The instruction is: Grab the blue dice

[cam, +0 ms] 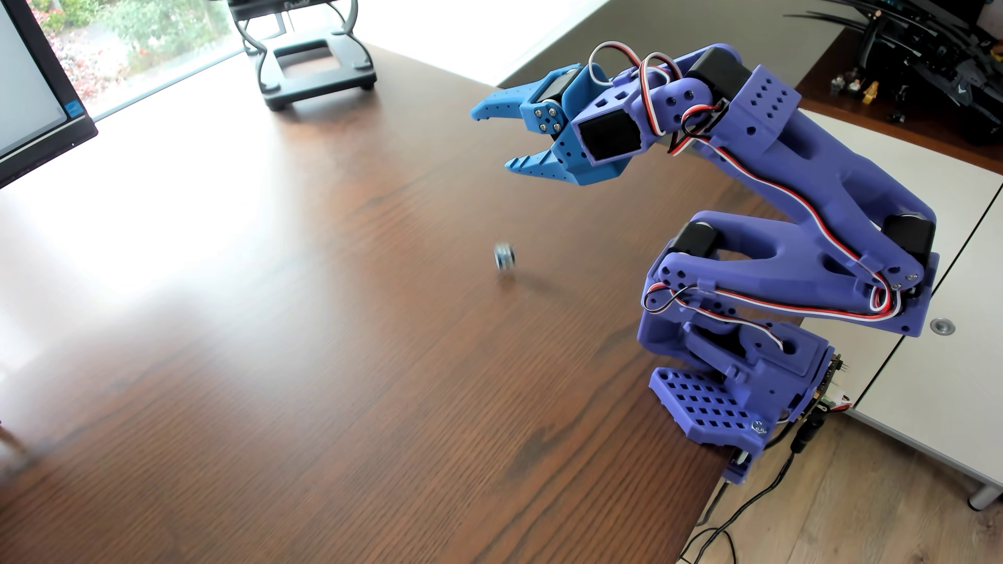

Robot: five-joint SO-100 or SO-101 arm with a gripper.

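The blue dice (pixel 504 256) is a tiny dark cube with white pips, blurred, on the brown wooden table (pixel 271 352) near its middle. My gripper (pixel 488 138) is bright blue, on a purple arm, and hangs in the air above and slightly behind the dice. Its jaws are spread wide apart and hold nothing. The upper finger (pixel 496 108) and the lower finger (pixel 529 162) both point left in this view. The dice lies well below the gripper, apart from it.
A black laptop stand (pixel 315 65) sits at the table's far edge. A monitor (pixel 32 92) stands at the far left. The arm's base (pixel 749 390) is clamped at the table's right edge, with cables hanging off it. A white cabinet (pixel 933 271) stands to the right.
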